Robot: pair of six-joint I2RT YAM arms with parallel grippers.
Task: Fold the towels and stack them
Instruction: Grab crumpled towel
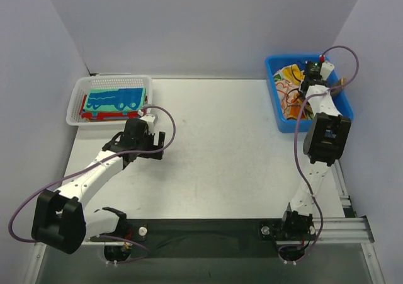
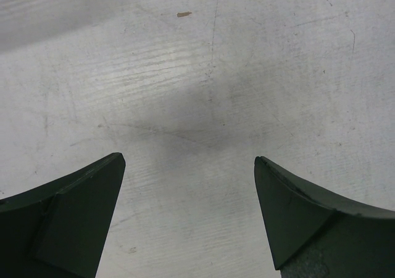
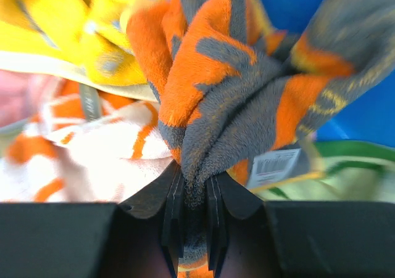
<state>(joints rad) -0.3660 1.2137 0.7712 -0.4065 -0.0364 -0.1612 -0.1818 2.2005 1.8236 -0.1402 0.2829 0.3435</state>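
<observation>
Folded towels, a teal one with blue prints on a red-and-blue one, lie stacked in the white mesh basket. Loose towels, yellow and floral white, fill the blue bin. My right gripper is inside the bin, shut on a bunched grey towel with orange lettering; it shows in the top view. Yellow and white-orange cloth lie behind. My left gripper is open and empty over bare table, just below the basket.
The white table lies between basket and bin. Grey walls close in at the back and sides. A black rail with both arm bases runs along the near edge. Purple cables loop off both arms.
</observation>
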